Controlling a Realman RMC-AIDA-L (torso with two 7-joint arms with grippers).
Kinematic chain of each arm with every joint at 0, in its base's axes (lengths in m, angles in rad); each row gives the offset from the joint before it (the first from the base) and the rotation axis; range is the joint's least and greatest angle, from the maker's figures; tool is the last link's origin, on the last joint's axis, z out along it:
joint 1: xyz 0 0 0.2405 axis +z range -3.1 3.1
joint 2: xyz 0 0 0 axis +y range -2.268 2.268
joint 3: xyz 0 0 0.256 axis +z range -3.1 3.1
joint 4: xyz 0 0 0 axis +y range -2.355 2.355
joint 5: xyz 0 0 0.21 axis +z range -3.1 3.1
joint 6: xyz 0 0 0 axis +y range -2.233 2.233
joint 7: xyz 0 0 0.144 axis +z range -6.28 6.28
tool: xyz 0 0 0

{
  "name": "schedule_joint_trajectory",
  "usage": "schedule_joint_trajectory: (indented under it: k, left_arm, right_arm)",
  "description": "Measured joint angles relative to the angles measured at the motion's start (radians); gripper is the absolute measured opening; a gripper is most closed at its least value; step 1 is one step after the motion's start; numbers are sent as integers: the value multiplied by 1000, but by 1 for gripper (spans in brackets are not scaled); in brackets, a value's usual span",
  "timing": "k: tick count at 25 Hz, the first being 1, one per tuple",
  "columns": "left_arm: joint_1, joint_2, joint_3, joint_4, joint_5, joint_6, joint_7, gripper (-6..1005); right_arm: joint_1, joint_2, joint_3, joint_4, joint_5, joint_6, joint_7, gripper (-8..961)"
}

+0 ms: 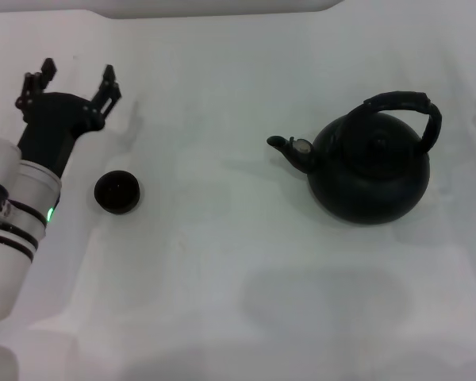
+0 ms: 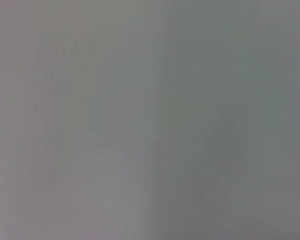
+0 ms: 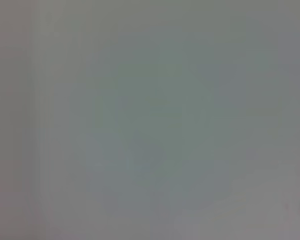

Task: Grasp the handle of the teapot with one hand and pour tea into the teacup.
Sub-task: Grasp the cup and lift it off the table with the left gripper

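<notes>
L gripper (image 1: 74, 77), black two-finger pincer on a white/silver arm w/ a green LED, sits at far left of the head view, fingers spread wide, nothing between them. It hangs over bare tabletop, pointing away from the robot.

Just beside the arm's black wrist section, on the side nearer the robot: small round black handleless teacup (image 1: 117, 191), upright on the table, dark inside, not touched by the gripper.

Well apart from cup, over on the right half: large round matte black teapot (image 1: 370, 176), upright on the table. Short curved spout w/ a silvery spot points left toward the cup side. Thick black arched handle (image 1: 412, 109) rises over the pot's top, tilted toward the pot's right/far side, ribbed-looking. No gripper on it.

Everything rests on a plain white table surface (image 1: 222, 302); faint shadows under pot and in front of it.

R gripper: not visible in head view. L & R wrist views show only flat grey blur, no fingers or objects made out, so can't tell R pincer state.
</notes>
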Motion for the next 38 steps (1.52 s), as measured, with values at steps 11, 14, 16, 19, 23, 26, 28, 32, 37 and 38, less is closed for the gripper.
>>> schedule_joint_trajectory:
  k: [11, 14, 16, 19, 23, 26, 28, 32, 37, 38]
  left_arm:
    - [-32, 48, -281, 229, -36, 416, 0, 888]
    - [-36, 57, -373, 281, -11, 564, 0, 888]
    - [-25, 66, -438, 334, -8, 658, 0, 888]
    - [-10, 102, -551, 441, -2, 866, 4, 888]
    - [-7, 146, -683, 563, 23, 1161, 34, 888]
    - [-14, 124, -899, 608, 29, 1482, 184, 888]
    - [-15, 93, -1002, 610, 29, 1587, 262, 888]
    - [-18, 42, -1227, 611, 36, 1809, 415, 888]
    - [-47, 57, -1386, 622, 39, 2036, 454, 887]
    - [-55, 65, -1415, 623, 43, 2082, 453, 887]
  right_arm:
    - [3, 0, -1, 1, 16, 12, 1, 869]
    - [3, 0, 0, 2, 16, 20, 1, 868]
    - [2, 0, 0, 2, 16, 23, 1, 868]
    - [0, 0, 0, 2, 15, 25, 1, 867]
    - [1, 0, 2, 2, 15, 25, 1, 866]
    - [4, 0, 1, 1, 15, 26, 1, 865]
    - [5, 0, 1, 2, 15, 26, 1, 864]
    - [4, 0, 2, 1, 15, 26, 1, 863]
    - [4, 0, 3, 1, 15, 26, 1, 862]
    - [4, 0, 3, 1, 15, 26, 1, 861]
